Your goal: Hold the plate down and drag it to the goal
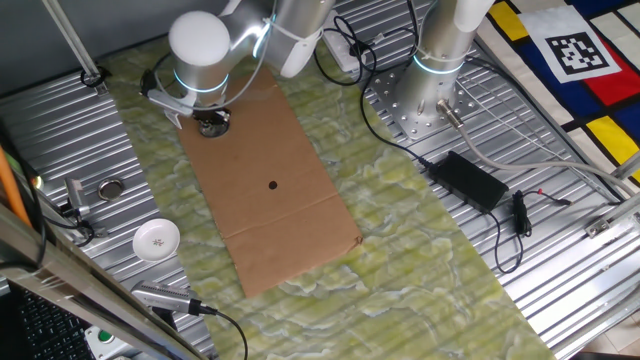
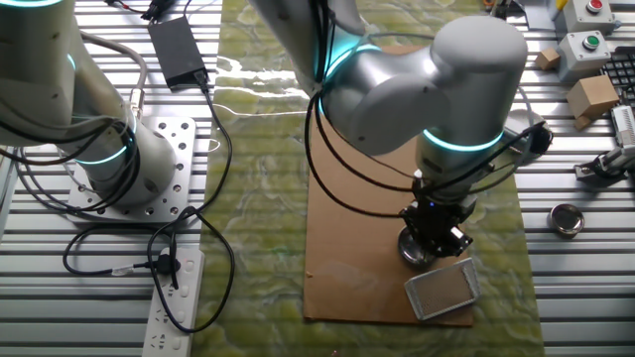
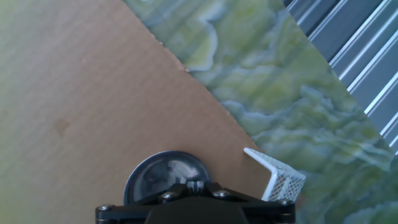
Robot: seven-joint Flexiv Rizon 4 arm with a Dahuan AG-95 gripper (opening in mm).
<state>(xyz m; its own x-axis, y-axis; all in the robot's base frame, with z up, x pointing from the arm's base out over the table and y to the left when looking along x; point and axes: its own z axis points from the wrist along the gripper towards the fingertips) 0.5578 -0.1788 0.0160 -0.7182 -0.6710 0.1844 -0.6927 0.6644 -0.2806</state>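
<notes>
One arm carries one claw (image 2: 433,238), lowered onto one plate (image 3: 163,177), a small round metal disc with a darker centre that lies flat on one sheet of brown cardboard (image 1: 270,170). The claw sits directly on top of the plate; its fingertips show closed together at the plate's rim in the hand view, but it cannot be told whether it grips the rim or only presses down. One goal (image 2: 444,291), a white bracket frame, lies just beside the plate near a corner of the cardboard; whether the two touch cannot be told. The cardboard rests on a green marbled mat (image 1: 400,230) covering the middle of the ribbed metal surface (image 1: 60,130). Toward one edge of the surface lie one white round dish (image 1: 157,240) and one separate metal ring (image 1: 110,187), well apart from the plate. One second arm base (image 1: 425,95) is bolted at the opposite edge, with one black power brick (image 1: 470,180) near it.
</notes>
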